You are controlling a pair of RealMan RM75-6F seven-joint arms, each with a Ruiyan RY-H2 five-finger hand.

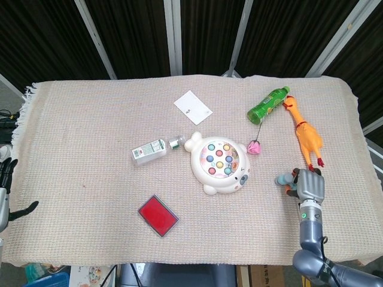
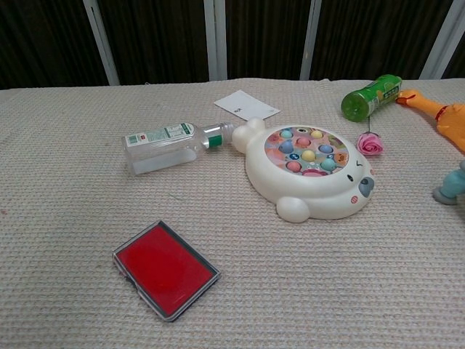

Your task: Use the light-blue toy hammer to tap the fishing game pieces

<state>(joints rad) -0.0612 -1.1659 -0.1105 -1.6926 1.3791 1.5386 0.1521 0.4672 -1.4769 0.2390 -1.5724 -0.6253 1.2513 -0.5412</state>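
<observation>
The white seal-shaped fishing game [image 1: 219, 162] lies mid-table with coloured round pieces [image 2: 309, 155] in its dish. To its right, my right hand [image 1: 310, 186] grips the light-blue toy hammer [image 1: 283, 179]. The hammer's head points left, toward the game, about a hand's width from it. In the chest view only the hammer head [image 2: 450, 187] shows at the right edge, low at the cloth. My left hand [image 1: 6, 192] hangs off the table's left edge, fingers apart and holding nothing.
A clear bottle [image 1: 152, 150] lies left of the game, and a red flat case [image 1: 158, 215] sits near the front. A white card [image 1: 192, 107], a green bottle [image 1: 268, 104], a rubber chicken [image 1: 306, 136] and a pink rose [image 1: 255, 147] lie behind and right.
</observation>
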